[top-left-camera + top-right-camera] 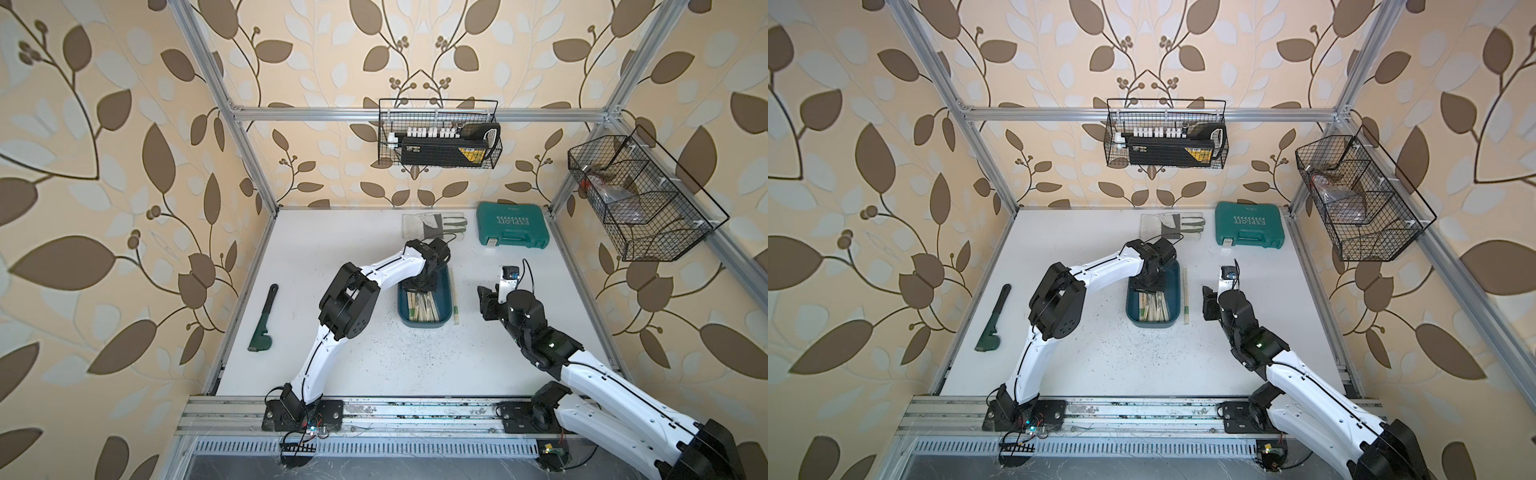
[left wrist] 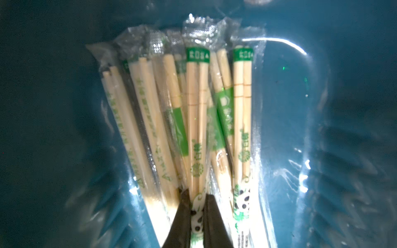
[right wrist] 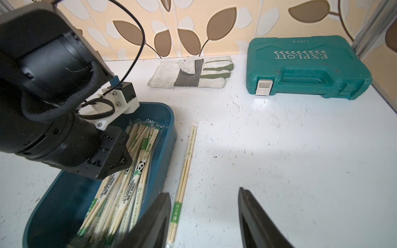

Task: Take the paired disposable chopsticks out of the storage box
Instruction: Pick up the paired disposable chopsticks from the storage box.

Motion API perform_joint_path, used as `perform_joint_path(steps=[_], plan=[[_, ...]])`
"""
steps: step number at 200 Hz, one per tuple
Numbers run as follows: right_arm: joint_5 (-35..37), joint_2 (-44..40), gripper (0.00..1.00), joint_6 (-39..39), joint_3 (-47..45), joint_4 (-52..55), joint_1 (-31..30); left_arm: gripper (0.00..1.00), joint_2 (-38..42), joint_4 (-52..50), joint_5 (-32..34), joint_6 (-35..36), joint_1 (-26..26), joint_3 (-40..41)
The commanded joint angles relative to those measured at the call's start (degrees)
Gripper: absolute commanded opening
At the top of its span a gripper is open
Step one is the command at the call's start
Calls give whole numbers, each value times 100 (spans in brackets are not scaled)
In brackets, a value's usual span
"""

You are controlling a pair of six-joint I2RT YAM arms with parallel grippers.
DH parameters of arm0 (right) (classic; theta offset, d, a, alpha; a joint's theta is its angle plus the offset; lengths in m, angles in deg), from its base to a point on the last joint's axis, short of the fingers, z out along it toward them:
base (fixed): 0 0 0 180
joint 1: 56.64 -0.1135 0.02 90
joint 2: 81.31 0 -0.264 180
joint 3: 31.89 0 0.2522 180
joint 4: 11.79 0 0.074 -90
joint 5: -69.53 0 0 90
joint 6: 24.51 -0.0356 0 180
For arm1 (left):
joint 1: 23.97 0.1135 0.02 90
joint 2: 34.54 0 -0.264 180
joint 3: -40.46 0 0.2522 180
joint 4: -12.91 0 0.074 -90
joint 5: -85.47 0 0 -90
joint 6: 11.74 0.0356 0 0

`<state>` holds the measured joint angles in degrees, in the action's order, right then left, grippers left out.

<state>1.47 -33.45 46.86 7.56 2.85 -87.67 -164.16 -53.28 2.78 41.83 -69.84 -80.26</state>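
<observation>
paired disposable chopsticks (image 2: 150, 120) lie bundled in the storage box (image 3: 165, 137), mid table (image 1: 374, 357). left gripper (image 2: 197, 194) is down inside the box, jaws pinched narrow on one panda-print pair (image 2: 198, 133) near its printed end, both fingers (image 2: 180, 219) touching the sleeve. one loose pair (image 3: 186, 165) lies on the table just beside the box on its right, parallel to it. right gripper (image 3: 204, 191) hangs over the table near that loose pair, jaws wide, nothing between them.
</observation>
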Motion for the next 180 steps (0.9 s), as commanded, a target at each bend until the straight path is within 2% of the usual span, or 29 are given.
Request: perform_joint_path(steps=[1,86,180], plan=[[99,69,53,-42,77,8,-19,9,274,-192,148,-47,-63,-220],[127,101,54,-27,91,13,-16,3,748,-395,330,-53,-133,-314],[153,145,54,-26,111,35,-25,6,2036,-907,497,33,-61,85]])
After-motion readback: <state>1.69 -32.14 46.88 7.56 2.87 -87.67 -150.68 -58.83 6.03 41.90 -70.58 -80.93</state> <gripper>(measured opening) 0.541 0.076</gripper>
